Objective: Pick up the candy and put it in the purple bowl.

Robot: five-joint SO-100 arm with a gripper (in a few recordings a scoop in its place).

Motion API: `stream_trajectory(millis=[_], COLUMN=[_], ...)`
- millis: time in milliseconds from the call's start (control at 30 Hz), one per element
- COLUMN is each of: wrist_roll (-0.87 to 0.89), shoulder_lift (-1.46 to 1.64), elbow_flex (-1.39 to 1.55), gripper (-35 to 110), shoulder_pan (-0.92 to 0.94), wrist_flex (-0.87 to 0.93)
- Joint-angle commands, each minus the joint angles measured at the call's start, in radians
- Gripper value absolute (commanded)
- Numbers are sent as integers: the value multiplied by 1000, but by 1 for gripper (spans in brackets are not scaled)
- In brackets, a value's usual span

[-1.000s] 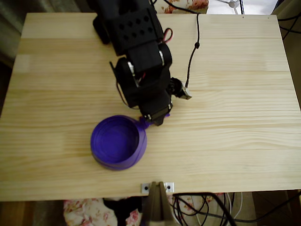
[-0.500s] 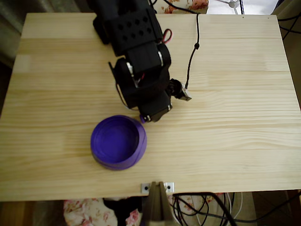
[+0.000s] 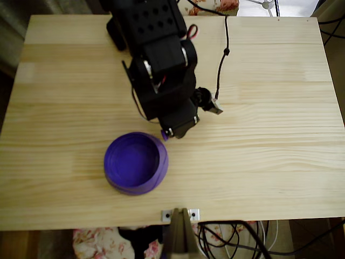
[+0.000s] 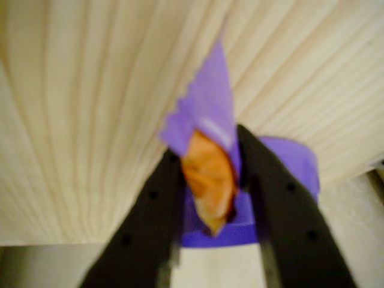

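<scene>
In the wrist view my gripper [image 4: 207, 159] is shut on the candy [image 4: 208, 150], whose purple wrapper end fans out past the black fingers [image 4: 153, 210] and whose orange part sits between them. Behind the candy, part of the purple bowl [image 4: 288, 162] shows. In the overhead view the purple bowl [image 3: 135, 162] sits near the table's front edge, left of centre. My black arm reaches down from the back, and the gripper [image 3: 171, 131] hangs just above and right of the bowl's rim, with a bit of purple candy [image 3: 164, 135] showing at its tip.
The wooden table [image 3: 269, 140] is bare to the right and left of the arm. A black cable [image 3: 222, 59] runs from the back edge to the wrist. A metal bracket [image 3: 180, 215] sits at the front edge.
The arm has barely moved and holds the candy. The gripper tip is still close to the bowl's rim. The bowl has stayed in place.
</scene>
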Motion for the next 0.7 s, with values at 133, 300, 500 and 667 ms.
stream_trajectory(millis=[133,300,500,667], wrist_roll=[8,11,11,6], shoulder_lift=[156,123,17,-49], elbow_flex=[-141,-270,-480,-572], gripper=[0,0,0,0], shoulder_pan=[20,87,186,250], wrist_flex=[114,178,270,293])
